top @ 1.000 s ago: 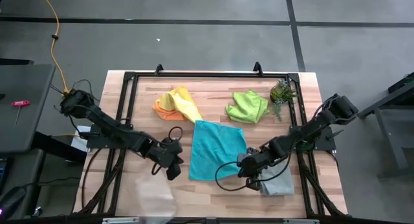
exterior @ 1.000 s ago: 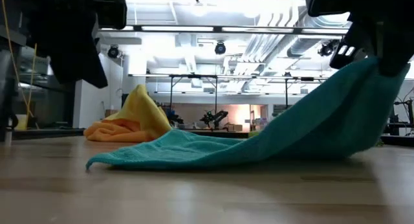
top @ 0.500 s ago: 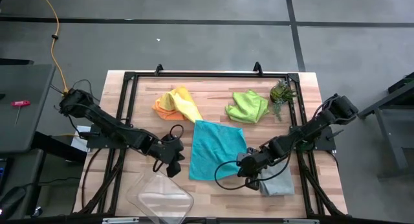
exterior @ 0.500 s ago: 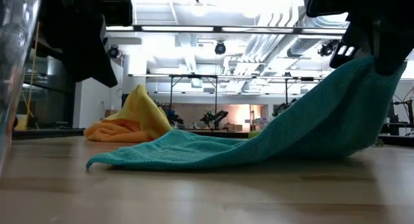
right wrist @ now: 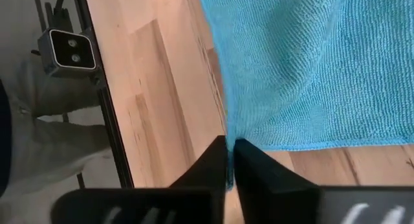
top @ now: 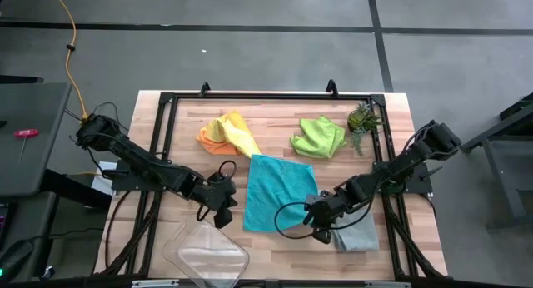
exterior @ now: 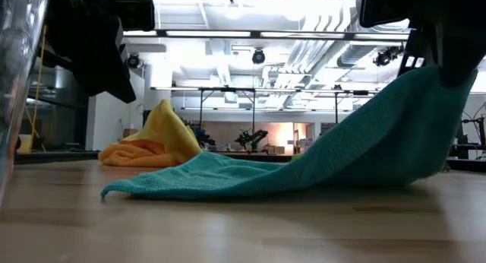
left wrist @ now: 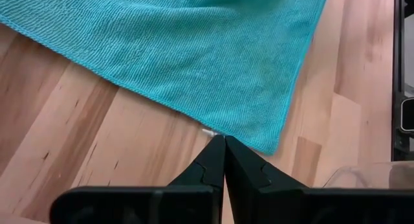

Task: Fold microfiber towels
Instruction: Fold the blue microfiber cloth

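1. Now we look first at the teal towel (top: 279, 192), which lies nearly flat in the middle of the table (top: 275, 106), its long axis running from 12 to 6 o'clock in the high view.
2. Our right gripper (top: 317, 225) is at the towel's 4 o'clock corner; its fingers pinch the edge of the cloth, which hangs between them in the right wrist view. In the low view this corner is lifted while the rest of the cloth slopes down to the wood.
3. Our left gripper (top: 221, 217) hovers just beside the towel's 7 o'clock corner, with its fingers pressed together and holding nothing; in the left wrist view the tips point at that corner, very near.
4. So each arm has its own near corner, and we judge that the fold must carry these corners toward 12 o'clock, along the long axis.
5. The cloth is soft, with a fine looped pile, and it drapes without stiffness; the table is of smooth pale wooden planks.
6. The other towels: orange towel (top: 211, 136) and yellow towel (top: 239, 131) are crumpled together at 11 o'clock, lime green towel (top: 317, 136) is bunched at 1 o'clock, and grey towel (top: 360, 234) lies already folded at 4 o'clock, under the right arm.
7. A clear plastic tray (top: 206, 255) stands at the 7 o'clock table edge.
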Tool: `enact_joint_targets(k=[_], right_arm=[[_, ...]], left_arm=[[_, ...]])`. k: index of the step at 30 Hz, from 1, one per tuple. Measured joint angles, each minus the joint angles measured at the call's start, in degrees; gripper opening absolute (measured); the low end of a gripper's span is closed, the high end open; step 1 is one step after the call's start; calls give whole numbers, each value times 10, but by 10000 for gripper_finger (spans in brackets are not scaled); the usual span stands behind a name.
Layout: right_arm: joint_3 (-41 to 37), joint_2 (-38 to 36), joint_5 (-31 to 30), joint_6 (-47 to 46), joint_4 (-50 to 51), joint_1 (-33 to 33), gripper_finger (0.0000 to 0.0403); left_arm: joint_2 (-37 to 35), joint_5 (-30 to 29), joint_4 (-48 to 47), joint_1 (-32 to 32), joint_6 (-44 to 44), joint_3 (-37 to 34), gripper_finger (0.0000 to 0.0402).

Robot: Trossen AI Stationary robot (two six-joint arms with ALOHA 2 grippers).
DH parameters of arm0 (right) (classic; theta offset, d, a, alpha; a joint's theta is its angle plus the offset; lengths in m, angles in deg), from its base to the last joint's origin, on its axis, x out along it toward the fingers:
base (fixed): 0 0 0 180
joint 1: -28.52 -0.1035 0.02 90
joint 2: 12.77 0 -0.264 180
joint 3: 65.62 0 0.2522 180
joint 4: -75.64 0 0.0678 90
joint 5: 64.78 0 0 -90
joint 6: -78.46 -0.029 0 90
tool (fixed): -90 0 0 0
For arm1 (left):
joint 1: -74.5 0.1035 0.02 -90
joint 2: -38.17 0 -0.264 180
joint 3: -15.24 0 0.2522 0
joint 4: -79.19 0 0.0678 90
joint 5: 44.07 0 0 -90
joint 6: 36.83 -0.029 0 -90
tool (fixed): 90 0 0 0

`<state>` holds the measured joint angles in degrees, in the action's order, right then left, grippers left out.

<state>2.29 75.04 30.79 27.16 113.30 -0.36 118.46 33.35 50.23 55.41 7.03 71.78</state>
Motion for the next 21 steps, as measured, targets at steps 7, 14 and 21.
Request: enact_joint_targets(k=[7,14,21], right_arm=[[0,0,1,-42,0,0,152],[1,-39,-1,-18,54,16,215],[-6,-130,-181,-27,202,82,209]], left_arm=[[0,0,0,0,-2,0,0],[-23,18,2,13,-38,1,0],[-53,16,10,82,-101,1,0]])
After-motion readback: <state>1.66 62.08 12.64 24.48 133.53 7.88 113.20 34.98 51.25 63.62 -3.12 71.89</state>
